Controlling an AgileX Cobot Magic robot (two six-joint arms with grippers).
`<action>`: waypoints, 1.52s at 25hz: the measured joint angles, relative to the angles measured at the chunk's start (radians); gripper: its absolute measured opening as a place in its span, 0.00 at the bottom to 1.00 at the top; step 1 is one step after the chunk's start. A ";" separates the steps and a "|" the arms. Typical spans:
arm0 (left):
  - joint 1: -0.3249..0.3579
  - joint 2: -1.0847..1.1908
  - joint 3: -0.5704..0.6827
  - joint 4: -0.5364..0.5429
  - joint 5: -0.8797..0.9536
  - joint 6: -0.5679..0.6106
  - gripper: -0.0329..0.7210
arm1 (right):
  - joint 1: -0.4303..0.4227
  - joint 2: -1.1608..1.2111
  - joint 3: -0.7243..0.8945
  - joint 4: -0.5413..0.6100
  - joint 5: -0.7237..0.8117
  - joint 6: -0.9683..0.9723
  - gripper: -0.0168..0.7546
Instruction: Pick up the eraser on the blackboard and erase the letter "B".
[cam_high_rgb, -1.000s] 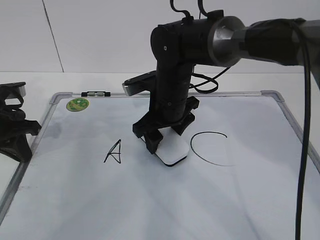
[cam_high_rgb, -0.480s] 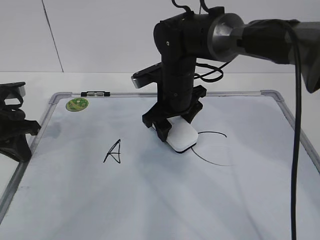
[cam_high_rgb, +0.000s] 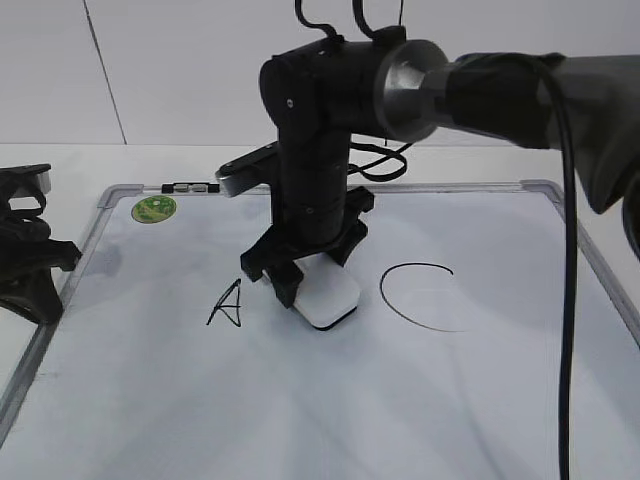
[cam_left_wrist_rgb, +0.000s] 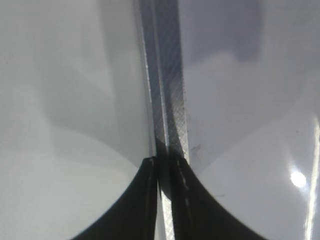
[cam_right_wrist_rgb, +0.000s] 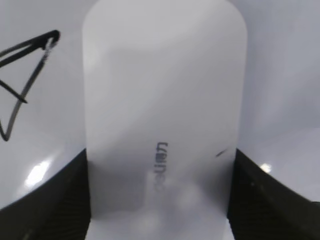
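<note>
Right wrist view: the right gripper (cam_right_wrist_rgb: 159, 200) is clamped on the eraser (cam_right_wrist_rgb: 162, 100), a dark finger (cam_right_wrist_rgb: 55, 200) on each long side, and the white block fills most of the frame. Grey print shows on its top. The tip of the "A" (cam_right_wrist_rgb: 27, 75) sits just left of it.

Exterior view — the right gripper (cam_high_rgb: 300, 285) holds the eraser (cam_high_rgb: 327, 298) down on the blackboard (cam_high_rgb: 545, 188), between the "A" (cam_high_rgb: 228, 302) and the "C" (cam_high_rgb: 425, 296). Half a second ago the eraser sat further right, close to the "C"; a second ago it was near where it is now. So the arm is scrubbing side to side across the gap where the "B" would stand. No "B" stroke shows on either side of the eraser, so the letter is likely mostly or wholly gone. "A" and "C" look untouched.

Hidden: whatever lies under the eraser and arm — any leftover stroke there cannot be seen. Whether the base is flat on the board is hard to tell.

Left gripper (cam_left_wrist_rgb: 165, 200): parked at the board's left frame, fingers nearly together over the edge, gripping nothing I can make out. Its view shows only blurred frame and surface.
</note>
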 joint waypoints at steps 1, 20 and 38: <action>0.000 0.000 0.000 0.000 0.000 0.000 0.09 | 0.004 0.000 0.000 0.002 0.000 0.000 0.75; 0.000 0.000 0.000 0.003 0.000 0.000 0.09 | -0.090 -0.156 0.002 0.022 0.006 0.031 0.75; 0.000 0.000 -0.003 0.011 0.000 0.000 0.09 | -0.335 -0.540 0.195 -0.002 0.020 0.090 0.75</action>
